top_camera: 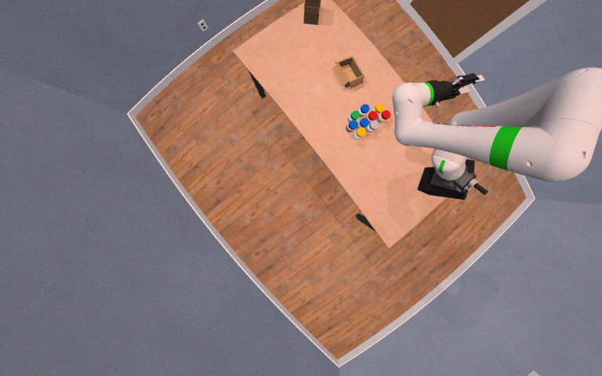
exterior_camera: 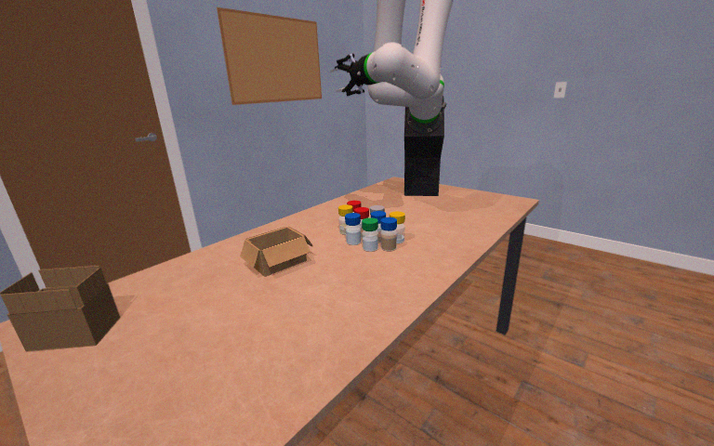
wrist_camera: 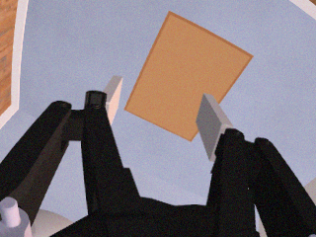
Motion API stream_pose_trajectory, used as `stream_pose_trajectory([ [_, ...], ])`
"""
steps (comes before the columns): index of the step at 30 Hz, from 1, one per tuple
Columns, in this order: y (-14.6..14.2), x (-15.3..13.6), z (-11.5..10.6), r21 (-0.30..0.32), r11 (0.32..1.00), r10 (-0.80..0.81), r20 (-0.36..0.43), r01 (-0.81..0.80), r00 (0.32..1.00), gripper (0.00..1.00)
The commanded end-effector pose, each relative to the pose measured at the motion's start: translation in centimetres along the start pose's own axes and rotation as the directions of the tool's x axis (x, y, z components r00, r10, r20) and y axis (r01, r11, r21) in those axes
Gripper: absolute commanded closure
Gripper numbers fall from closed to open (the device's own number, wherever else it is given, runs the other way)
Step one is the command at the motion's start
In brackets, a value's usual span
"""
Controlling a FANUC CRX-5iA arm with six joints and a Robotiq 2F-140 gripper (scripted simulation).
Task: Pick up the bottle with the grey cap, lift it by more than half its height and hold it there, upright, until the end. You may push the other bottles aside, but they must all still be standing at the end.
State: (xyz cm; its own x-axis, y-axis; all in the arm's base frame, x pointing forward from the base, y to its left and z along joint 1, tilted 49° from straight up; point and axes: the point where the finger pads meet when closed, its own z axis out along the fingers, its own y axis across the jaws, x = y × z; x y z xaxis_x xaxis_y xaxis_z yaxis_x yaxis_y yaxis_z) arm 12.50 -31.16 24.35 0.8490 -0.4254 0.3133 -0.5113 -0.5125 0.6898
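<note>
We held our fingers half open and empty, high above the table (exterior_camera: 463, 210) edge, because the grey-capped bottle (top_camera: 374, 124) stood hemmed in by neighbours.

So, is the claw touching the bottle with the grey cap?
Apart. The exterior view shows the claw high in the air, open and empty, far above the grey-capped bottle on the table.
</note>
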Motion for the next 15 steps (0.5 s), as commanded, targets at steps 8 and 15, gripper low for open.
stream_pose_trajectory([
  [8,-6.9,0.7,1.4,0.182,0.98,-0.078,-0.024,0.081,0.997,0.49],
  [15,-14.0,1.3,0.0,0.371,0.918,-0.117,-0.085,0.14,0.989,0.49],
])
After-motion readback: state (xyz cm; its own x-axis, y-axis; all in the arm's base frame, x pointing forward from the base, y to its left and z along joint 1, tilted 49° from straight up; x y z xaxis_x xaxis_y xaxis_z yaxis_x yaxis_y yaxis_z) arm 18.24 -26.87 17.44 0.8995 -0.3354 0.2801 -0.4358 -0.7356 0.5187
